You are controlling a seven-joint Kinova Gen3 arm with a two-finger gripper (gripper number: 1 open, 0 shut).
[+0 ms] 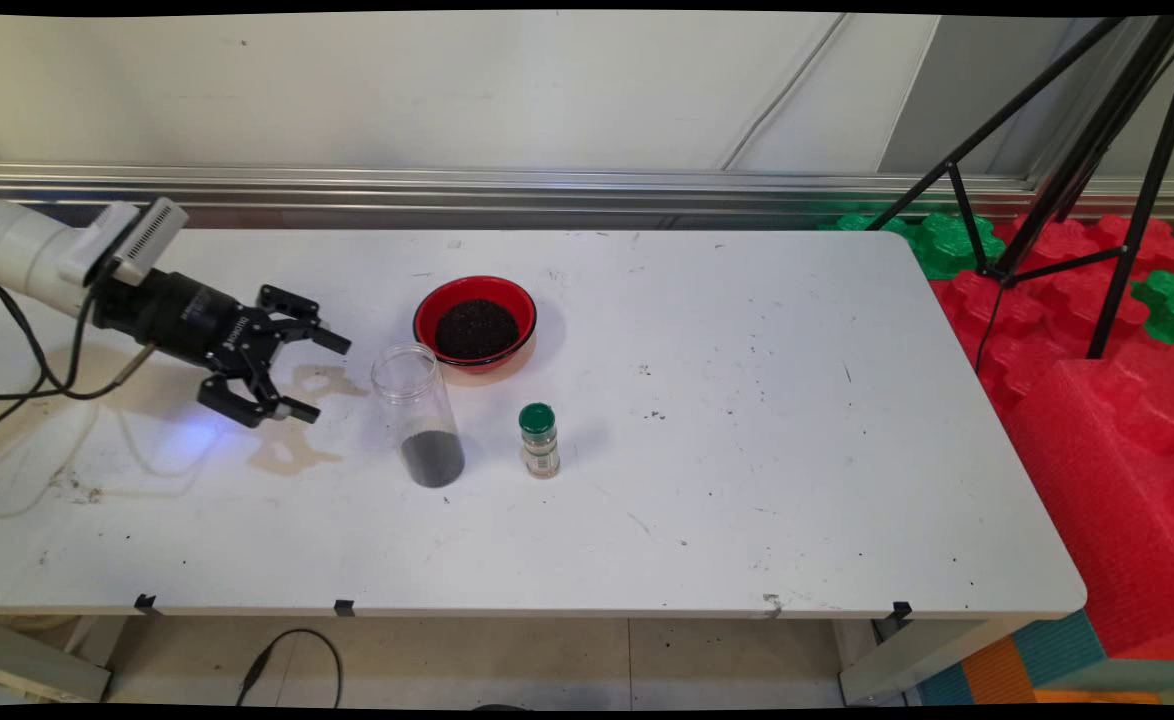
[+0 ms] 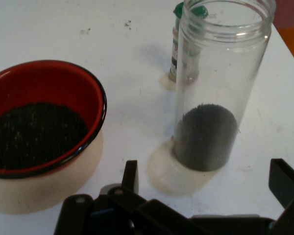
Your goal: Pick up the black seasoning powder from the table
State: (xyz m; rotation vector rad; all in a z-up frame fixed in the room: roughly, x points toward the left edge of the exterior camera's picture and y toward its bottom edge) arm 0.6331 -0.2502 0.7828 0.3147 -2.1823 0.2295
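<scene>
The hand (image 1: 319,377) hung just above the worktop (image 1: 747,480) on its left side, tilted toward the right, its two black fingers (image 1: 332,341) spread wide apart and gripping nothing. Nearest to it, just to its right and not touching it, stood a clear glass jar (image 1: 417,415), upright and uncapped, with a shallow layer of dark granules at its bottom. In the hand view the jar (image 2: 213,93) stood directly ahead between the spread fingers (image 2: 285,182), apart from both. Behind the jar and slightly to its right on the worktop sat a red bowl (image 1: 475,322) with a dark rim, partly filled with the same kind of dark granular matter; bowl and jar stood close but whether they touched could not be told. To the right of the jar, near it but apart, stood a small spice bottle (image 1: 539,440) with a green cap, upright. The worktop surface was white, scuffed and stained near the hand. Off its right end lay red and green foam blocks (image 1: 1097,400), with a black tripod (image 1: 1077,170) standing above them.
</scene>
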